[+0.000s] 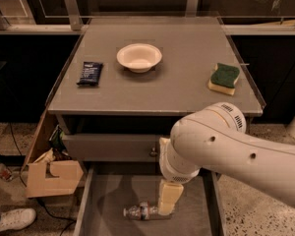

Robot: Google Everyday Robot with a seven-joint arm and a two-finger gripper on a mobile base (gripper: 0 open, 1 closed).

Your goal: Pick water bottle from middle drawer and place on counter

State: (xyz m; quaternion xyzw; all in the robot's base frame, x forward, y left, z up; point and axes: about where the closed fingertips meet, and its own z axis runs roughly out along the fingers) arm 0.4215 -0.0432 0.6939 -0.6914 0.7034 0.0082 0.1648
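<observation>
**Op:** Where does my hand sit?

**Spotter:** Your hand (165, 211) is coming down over the open drawer (106, 198). It points straight down and hides the right end of the bottle (140, 212). I cannot tell whether it is open or closed, because the wrist hides that from here.

**Op:** Why straight down?

**Spotter:** I think you have little choice. The bottle lies flat on the drawer floor with walls on both sides and the shut drawer front (113, 147) just above and behind it. That leaves the top as the free way in. Your arm (246, 151) comes in from the right and bends over the drawer's right side to get there.

**Op:** What does the bottle look like?

**Spotter:** It is small, clear and crinkled, with a pale band round its middle. It lies on its side, running left to right, at about the middle of the floor. The left end has the cap. A bottle that thin will likely dent, and it may roll away if you nudge it.

**Op:** And where do I put it down?

**Spotter:** On the desk (187, 90), above and farther back. It carries a dark packet (90, 73) at the left, a bowl (139, 57) in the middle towards the back, and a sponge (224, 77) at the right. The front strip between them looks bare, so I'd set the bottle there.
</observation>
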